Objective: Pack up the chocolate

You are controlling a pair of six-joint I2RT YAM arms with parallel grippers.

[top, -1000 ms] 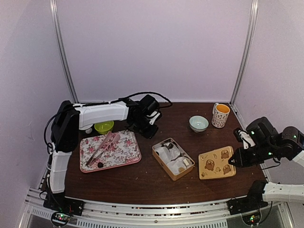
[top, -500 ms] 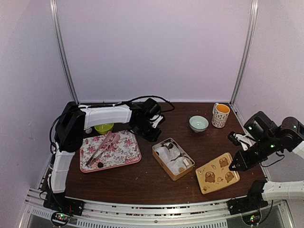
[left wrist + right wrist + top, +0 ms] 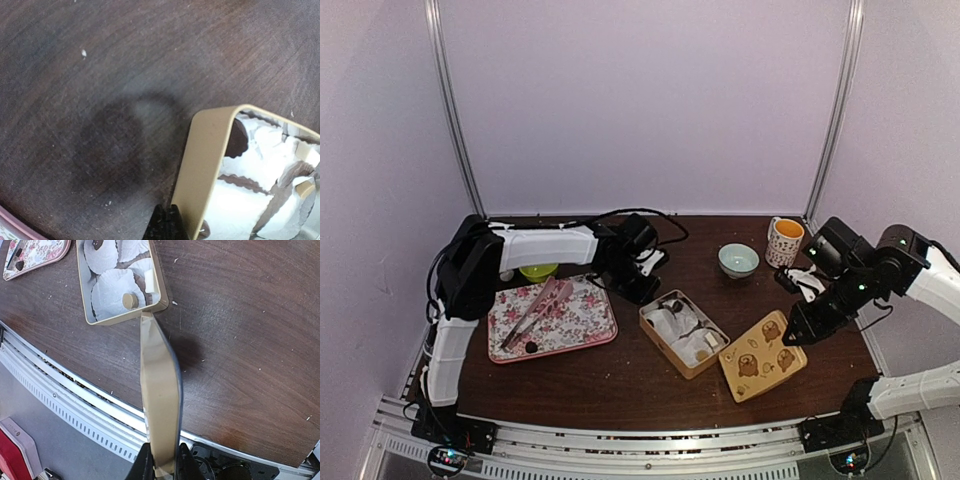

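**mika:** ok, you're standing right there. Where's the chocolate (image 3: 130, 301) at?

**dov:** Mostly in the tan box (image 3: 665, 352) in the middle of the table (image 3: 630, 385). The lumps sit in white paper cups (image 3: 112, 290) inside it. There's one pale tan round one close to the box's near corner and a couple of dark ones further in. One more dark lump lies on the floral tray (image 3: 560, 352), which is at 9 o'clock from the box. That one is at the tray's near edge, by the pink tongs (image 3: 542, 305).

**mika:** and the arms?

**dov:** The right gripper (image 3: 161, 463) is pinching the lid (image 3: 762, 356) by its edge. It's the flat tan one with little brown animal drawings on it. The lid sits at about 4 o'clock from the box, and one of its corners comes right up to the box's corner. Whether they're actually touching, I can't tell from here.

The left gripper (image 3: 644, 287) has its fingers pressed together with nothing in them. It hangs at the box's 11 o'clock, just beside the far corner, over bare wood.

**mika:** anything else on there?

**dov:** A green bowl (image 3: 538, 268) at the tray's 12 o'clock. A pale blue bowl (image 3: 738, 260) sits at 1 o'clock from the box. A mug (image 3: 784, 243) that's orange inside is just beside that bowl, toward the back right corner.
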